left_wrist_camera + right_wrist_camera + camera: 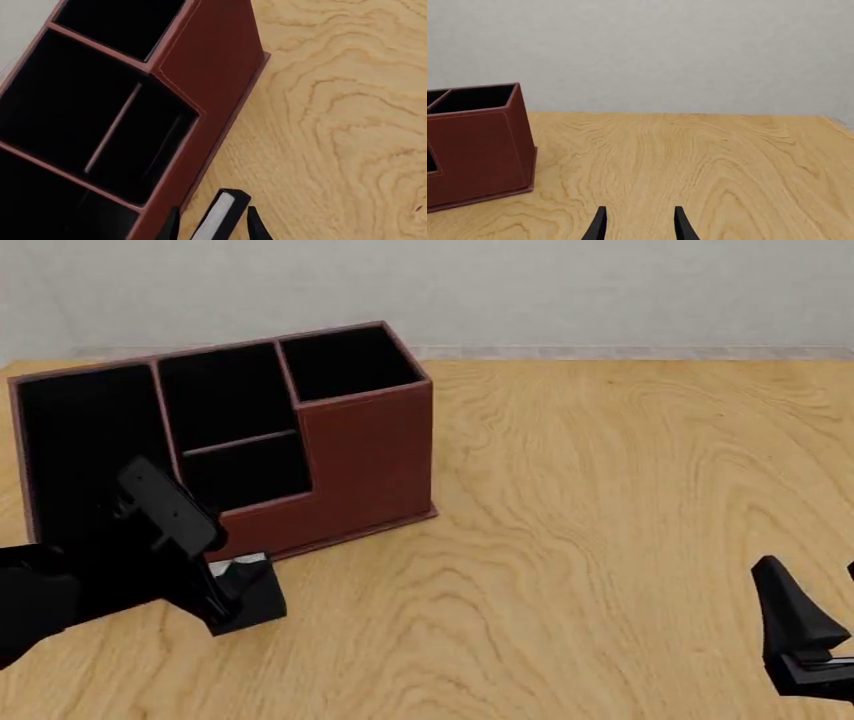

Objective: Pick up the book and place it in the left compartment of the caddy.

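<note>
The small black book, white page edge showing, is between the fingers of my left gripper, which is still open. In the front view the book rests on the table just in front of the low front wall of the reddish-brown caddy, with the left gripper coming in from the left. The left compartment is the wide black section at the caddy's low end. From the left wrist, that compartment lies beside the book. My right gripper stands open and empty at the near right, far from the caddy.
The caddy has split middle sections and a tall square section at its right end. Bare wooden table stretches to the right. A pale wall rises behind the table.
</note>
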Tool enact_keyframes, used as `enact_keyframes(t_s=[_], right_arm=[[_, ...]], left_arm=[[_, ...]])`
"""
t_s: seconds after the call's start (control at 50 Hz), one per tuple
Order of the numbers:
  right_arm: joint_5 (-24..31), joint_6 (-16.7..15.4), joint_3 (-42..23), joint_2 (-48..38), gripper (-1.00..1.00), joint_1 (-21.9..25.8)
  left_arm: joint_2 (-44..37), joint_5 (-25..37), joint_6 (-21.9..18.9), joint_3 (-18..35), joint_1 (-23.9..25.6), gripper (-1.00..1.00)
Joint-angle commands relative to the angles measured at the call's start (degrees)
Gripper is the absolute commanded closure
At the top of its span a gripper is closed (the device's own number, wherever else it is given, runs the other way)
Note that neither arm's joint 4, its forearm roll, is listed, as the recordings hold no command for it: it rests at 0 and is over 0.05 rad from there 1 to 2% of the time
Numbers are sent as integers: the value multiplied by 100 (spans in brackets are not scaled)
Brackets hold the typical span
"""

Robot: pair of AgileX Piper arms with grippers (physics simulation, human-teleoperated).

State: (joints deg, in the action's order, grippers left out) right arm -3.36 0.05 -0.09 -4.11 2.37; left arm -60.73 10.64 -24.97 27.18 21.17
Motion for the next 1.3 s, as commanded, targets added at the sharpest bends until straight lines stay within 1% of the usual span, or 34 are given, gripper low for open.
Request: enact_keyframes(t_s=[0.02,0.38,0.62,0.84,0.92,1.3], right_arm=[[-31,-11,-7,-35,-100,5],[-77,-45,-1,-82,-100,10],[-35,-67,5,-41,-100,20],[-71,-82,1,-89,-100,27],[-91,-82,3,-113,-100,28],[-122,-109,2,-162,-100,31]], left_arm=[[-155,-228,19,-161,-35,-100],[-456,-639,84,-329,-131,-100],[-644,-871,54,-420,-198,-100],[-743,-902,69,-406,-184,-100],[-864,-1031,66,-448,-189,-100],[-1028,-1221,119,-542,-199,-100]])
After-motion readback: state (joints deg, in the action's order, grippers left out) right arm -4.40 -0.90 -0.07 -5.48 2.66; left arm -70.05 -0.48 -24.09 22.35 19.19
